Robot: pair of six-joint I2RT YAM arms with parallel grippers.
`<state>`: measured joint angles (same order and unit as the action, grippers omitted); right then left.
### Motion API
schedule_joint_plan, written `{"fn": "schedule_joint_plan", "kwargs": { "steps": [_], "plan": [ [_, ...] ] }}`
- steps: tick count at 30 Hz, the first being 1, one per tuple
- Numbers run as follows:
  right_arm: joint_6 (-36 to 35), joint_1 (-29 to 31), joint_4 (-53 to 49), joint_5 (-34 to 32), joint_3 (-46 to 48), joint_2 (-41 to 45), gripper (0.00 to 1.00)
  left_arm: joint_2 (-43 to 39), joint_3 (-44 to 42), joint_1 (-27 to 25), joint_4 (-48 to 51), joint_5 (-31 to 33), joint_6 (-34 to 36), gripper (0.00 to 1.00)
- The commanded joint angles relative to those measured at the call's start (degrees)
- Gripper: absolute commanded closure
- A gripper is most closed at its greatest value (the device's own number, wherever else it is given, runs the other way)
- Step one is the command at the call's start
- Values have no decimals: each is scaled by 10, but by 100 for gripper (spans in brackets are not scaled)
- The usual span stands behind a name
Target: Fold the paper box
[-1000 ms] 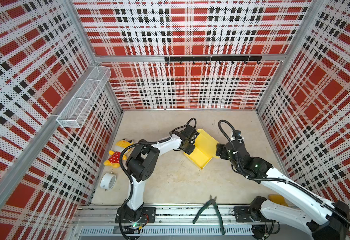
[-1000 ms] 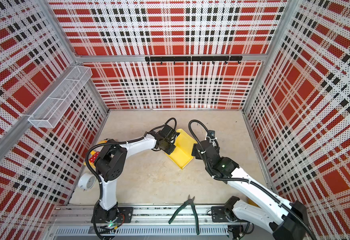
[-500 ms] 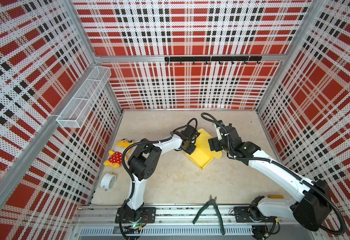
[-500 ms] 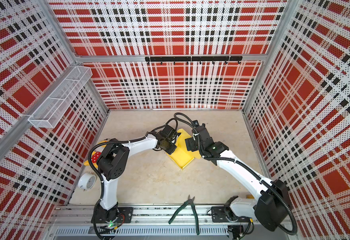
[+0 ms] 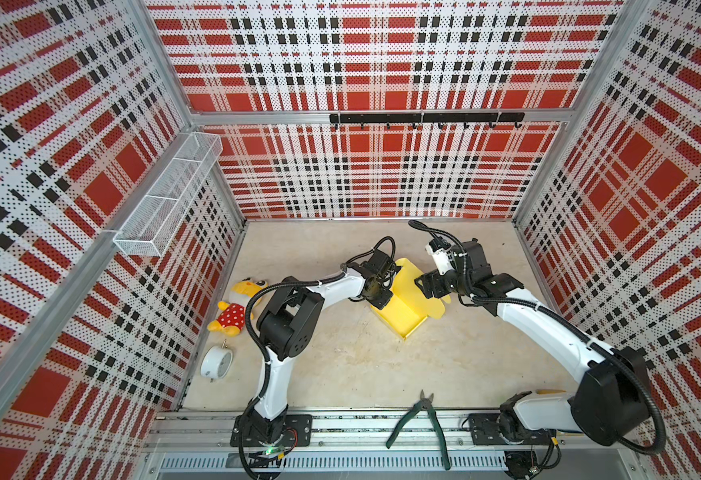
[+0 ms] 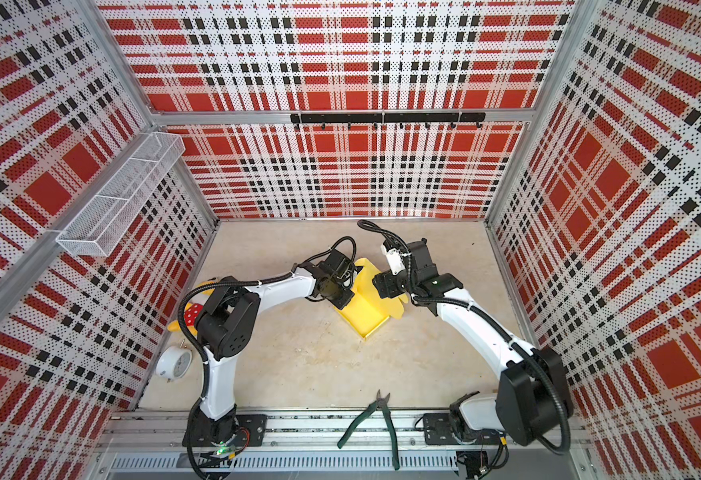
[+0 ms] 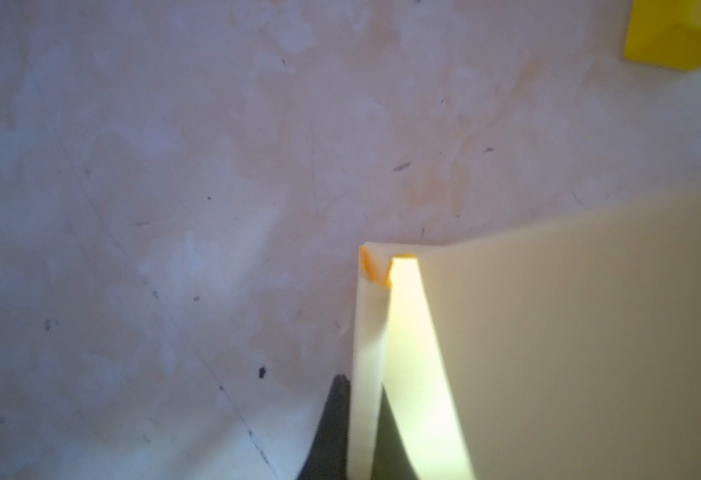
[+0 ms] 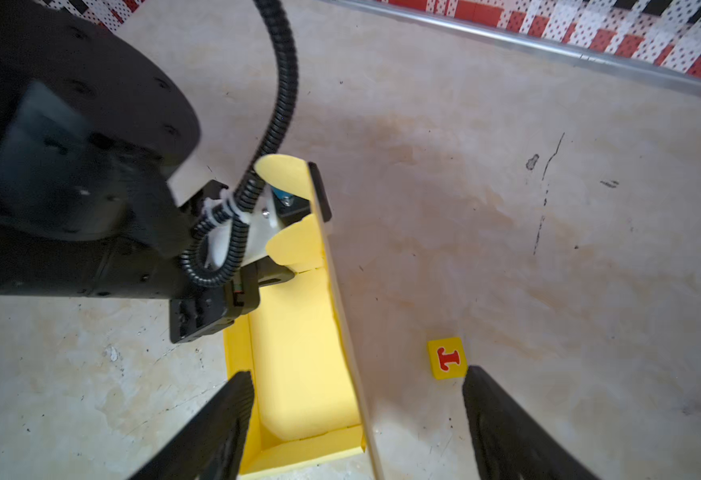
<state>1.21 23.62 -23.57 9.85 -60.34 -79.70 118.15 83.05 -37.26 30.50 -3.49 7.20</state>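
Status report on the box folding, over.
Left gripper shut on a side wall of the paper box. Right gripper open over the tall flap, holding nothing. Box half formed. Small yellow cube beside it, not blocking.

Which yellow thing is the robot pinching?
The paper box: the left gripper is shut on its wall. The plush toy and the little cube lie free.

Your paper box (image 5: 398,311) is thin matt yellow card, paler on its outer face. The tabletop (image 5: 361,365) looks like a dull beige sheet, stained and scuffed. Your walls (image 5: 382,178) are perforated printed panels set in brushed metal framing (image 5: 257,118). The basket (image 5: 166,203) is white wire mesh, the toy (image 5: 232,313) is soft plush cloth, and the pliers (image 5: 425,407) have matt green grips.
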Motion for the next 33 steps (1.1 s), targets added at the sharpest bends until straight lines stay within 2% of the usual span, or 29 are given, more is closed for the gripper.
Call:
{"fn": "schedule_joint_plan", "kwargs": {
  "steps": [1, 6, 8, 17, 19, 26, 33],
  "plan": [
    [-24, -17, 29, 53, -5, -16, 26, 16, 11, 2, 22, 3, 20, 92],
    [-26, -17, 17, 81, -15, -43, 59, 8, 13, 3, 27, -8, 25, 90],
    [-30, -18, 18, 81, -14, -47, 69, 6, 13, 5, 27, -11, 23, 86],
    [-33, -16, 37, 34, 27, 3, 87, -32, 17, 10, 31, -36, 19, 69],
    [-32, -15, 32, 38, 27, 6, 93, -41, 19, 10, 32, -36, 22, 65],
    [-34, 14, 23, -8, 25, 13, 92, -58, 19, 10, 36, -40, 25, 59],
    [-27, 34, 39, -30, 40, 22, 92, -38, 23, 12, 43, -23, 41, 61]
  ]
}}
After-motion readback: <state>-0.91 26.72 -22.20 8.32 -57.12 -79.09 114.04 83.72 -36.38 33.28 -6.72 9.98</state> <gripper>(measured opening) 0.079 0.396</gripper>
